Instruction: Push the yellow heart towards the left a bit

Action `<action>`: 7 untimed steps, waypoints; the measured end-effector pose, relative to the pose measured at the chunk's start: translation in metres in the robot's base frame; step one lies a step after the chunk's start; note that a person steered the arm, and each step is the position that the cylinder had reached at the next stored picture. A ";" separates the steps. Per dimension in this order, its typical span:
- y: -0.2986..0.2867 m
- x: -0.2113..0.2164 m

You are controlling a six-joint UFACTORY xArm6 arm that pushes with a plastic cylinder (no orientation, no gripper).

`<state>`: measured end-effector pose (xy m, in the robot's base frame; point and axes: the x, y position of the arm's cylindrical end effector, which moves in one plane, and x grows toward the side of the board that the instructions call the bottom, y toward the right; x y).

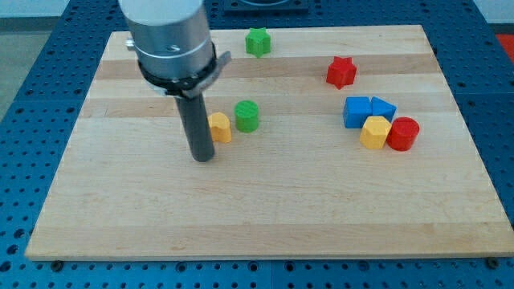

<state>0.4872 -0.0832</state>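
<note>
Our tip (202,157) rests on the table (265,217) left of centre, just left of the yellow heart (220,127), whose left edge the rod partly hides. We carry no hand, only the rod. A green cylinder (246,116) sits just right of the heart. Standing on the heart's left, we judge the leftward push not yet made; we must first get round to its right.
</note>
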 end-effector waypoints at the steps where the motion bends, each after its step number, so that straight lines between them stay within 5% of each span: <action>1: 0.024 0.001; 7: 0.026 -0.031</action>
